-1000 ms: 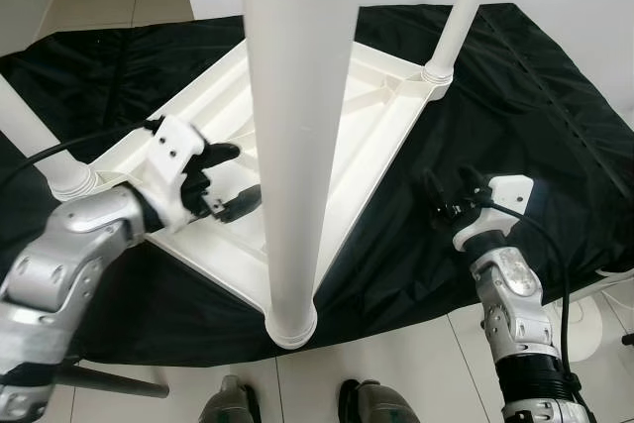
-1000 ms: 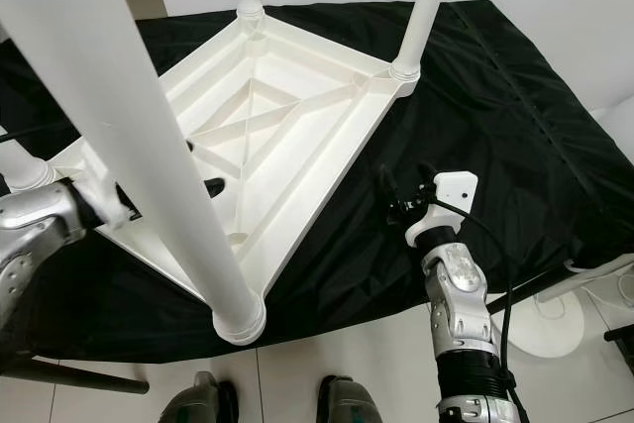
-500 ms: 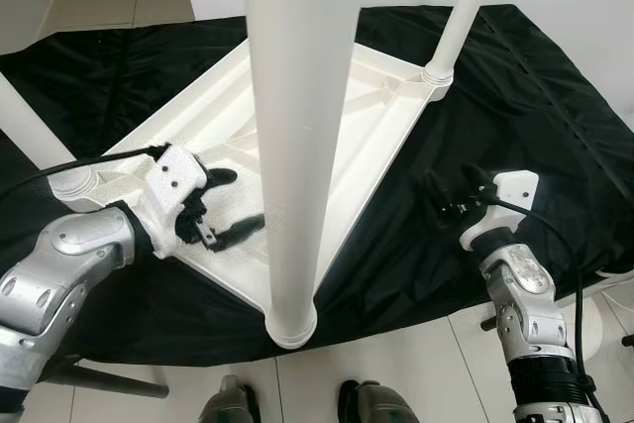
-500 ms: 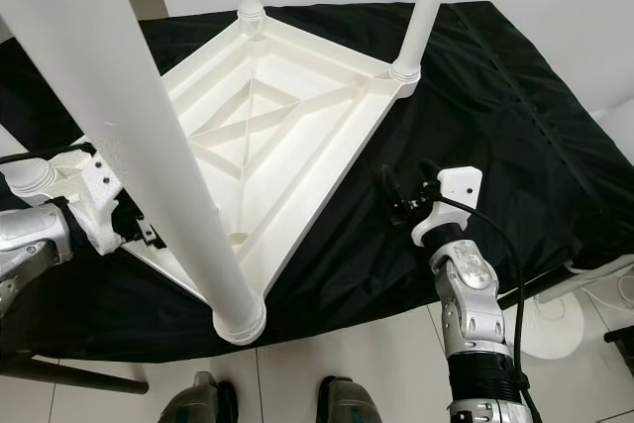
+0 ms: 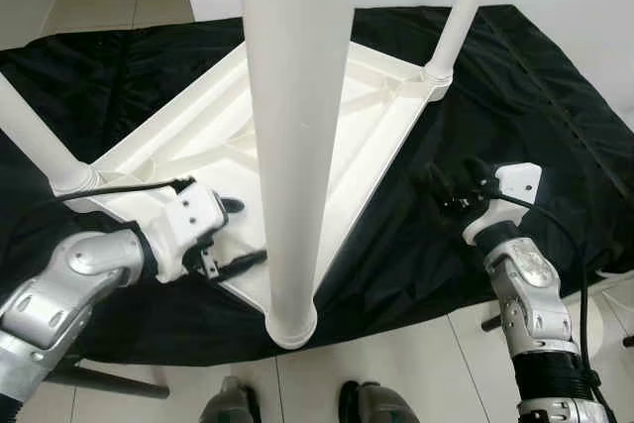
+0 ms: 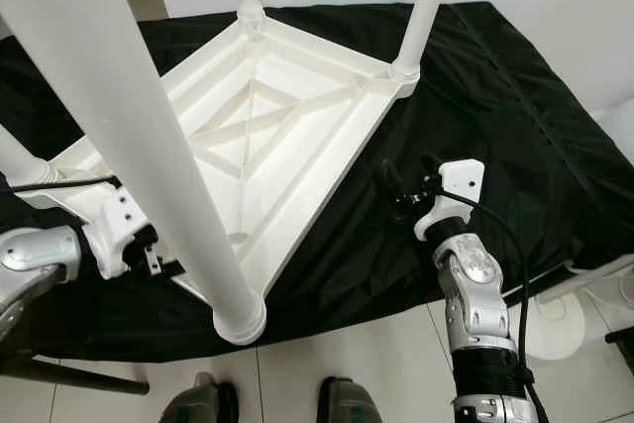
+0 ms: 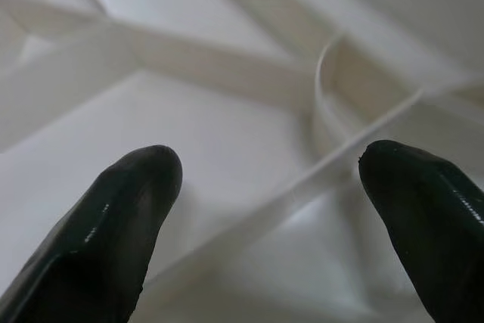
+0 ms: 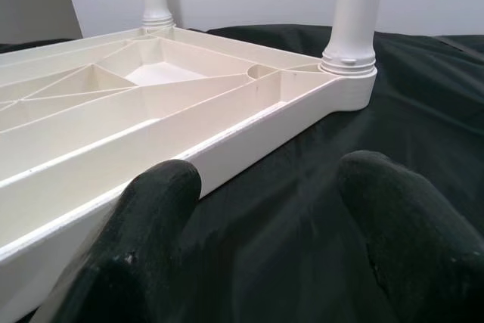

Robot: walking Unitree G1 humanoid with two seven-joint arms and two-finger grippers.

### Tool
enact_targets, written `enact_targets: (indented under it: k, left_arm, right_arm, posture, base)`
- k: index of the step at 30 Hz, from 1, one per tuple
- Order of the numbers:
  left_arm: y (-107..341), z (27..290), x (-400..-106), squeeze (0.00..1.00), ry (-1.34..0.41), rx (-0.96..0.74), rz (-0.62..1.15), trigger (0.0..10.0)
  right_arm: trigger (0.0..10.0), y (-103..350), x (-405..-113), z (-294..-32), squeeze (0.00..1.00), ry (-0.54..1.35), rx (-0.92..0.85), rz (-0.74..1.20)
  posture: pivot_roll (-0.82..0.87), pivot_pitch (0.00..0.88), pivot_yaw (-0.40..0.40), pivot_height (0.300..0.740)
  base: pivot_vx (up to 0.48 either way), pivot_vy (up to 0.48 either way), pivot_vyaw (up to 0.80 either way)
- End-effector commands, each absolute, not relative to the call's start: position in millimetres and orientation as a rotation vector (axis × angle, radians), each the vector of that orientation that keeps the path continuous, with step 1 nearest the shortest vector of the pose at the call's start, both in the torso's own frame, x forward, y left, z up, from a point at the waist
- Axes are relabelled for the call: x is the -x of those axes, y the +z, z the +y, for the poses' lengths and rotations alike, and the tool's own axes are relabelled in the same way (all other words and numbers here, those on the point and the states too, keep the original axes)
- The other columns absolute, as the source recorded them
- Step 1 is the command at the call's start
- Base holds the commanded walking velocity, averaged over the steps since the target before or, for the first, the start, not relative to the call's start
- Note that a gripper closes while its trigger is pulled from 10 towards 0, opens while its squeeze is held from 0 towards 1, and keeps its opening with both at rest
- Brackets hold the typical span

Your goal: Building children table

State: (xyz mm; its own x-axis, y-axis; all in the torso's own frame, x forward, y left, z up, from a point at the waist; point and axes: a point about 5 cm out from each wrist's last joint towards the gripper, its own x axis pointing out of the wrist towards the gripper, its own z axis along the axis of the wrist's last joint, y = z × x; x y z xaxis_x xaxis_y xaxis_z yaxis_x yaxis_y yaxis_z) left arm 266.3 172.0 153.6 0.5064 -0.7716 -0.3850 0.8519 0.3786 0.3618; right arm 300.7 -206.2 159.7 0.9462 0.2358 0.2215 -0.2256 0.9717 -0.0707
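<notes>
Over the table (image 5: 357, 116), left gripper (image 5: 234, 235) fingers (image 7: 128, 209) gape empty.

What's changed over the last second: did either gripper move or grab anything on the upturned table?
The left gripper has drawn back from over the ribbed underside to the near edge of the upturned table, beside the nearest leg; its fingers are open and hold nothing. The right gripper has stayed open above the black cloth, shifting only slightly. The table, its four legs and the cloth lie as before.
</notes>
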Motion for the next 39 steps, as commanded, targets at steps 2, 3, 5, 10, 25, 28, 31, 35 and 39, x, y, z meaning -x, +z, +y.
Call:
enact_targets:
  k: [2,3,5,10,25,28,31,35,39]
  left_arm:
    - [136.0,171.0,-251.6,0.00,-1.380,-0.611,0.307,10.0]
    - [134.8,171.9,-251.6,0.00,-1.382,-0.604,0.316,10.0]
    - [134.1,172.5,-251.7,0.00,-1.382,-0.599,0.319,10.0]
    - [127.9,174.1,-258.3,0.00,-1.375,-0.661,0.328,10.0]
    - [130.0,169.3,-283.5,0.00,-1.374,-0.697,0.289,3.7]
    - [131.1,167.8,-288.5,0.00,-1.351,-0.694,0.268,2.5]
    - [132.5,167.6,-292.9,0.00,-1.320,-0.695,0.252,0.0]
    - [139.7,164.3,-304.1,0.00,-1.237,-0.650,0.189,0.0]
    - [145.0,154.5,-310.0,0.00,-1.185,-0.623,0.117,0.0]
  right_arm:
    - [10.0,158.8,-301.7,-206.4,0.00,0.239,0.056,-0.214]
    - [10.0,159.3,-301.5,-206.9,0.00,0.238,0.060,-0.215]
    - [10.0,159.7,-301.4,-207.3,0.00,0.237,0.064,-0.216]
    - [10.0,160.1,-302.3,-209.8,0.00,0.230,0.068,-0.216]
    - [10.0,161.7,-303.1,-210.3,0.00,0.225,0.091,-0.221]
    - [10.0,161.6,-302.3,-211.4,0.00,0.218,0.093,-0.223]
    - [10.0,161.3,-301.6,-211.3,0.00,0.215,0.093,-0.224]
    - [10.0,158.5,-299.5,-210.7,0.00,0.207,0.091,-0.221]
    - [10.0,157.8,-299.3,-209.7,0.00,0.205,0.090,-0.219]
  posture:
    - [-0.04,0.116,0.025,0.740]
    - [-0.04,0.116,0.025,0.740]
    - [-0.04,0.116,0.025,0.740]
    - [-0.04,0.116,0.027,0.740]
    - [-0.06,0.113,0.048,0.740]
    - [-0.06,0.113,0.048,0.740]
    - [-0.06,0.110,0.055,0.740]
    - [-0.06,0.108,0.056,0.740]
    - [-0.06,0.108,0.057,0.740]
  base:
    - [0.000,0.000,0.00]
    - [0.000,0.000,0.00]
    - [0.000,0.000,0.00]
    - [0.000,0.000,0.00]
    - [0.000,0.000,0.00]
    - [0.000,0.000,0.00]
    - [0.000,0.000,0.00]
    - [0.000,0.000,0.00]
    - [0.000,0.000,0.00]
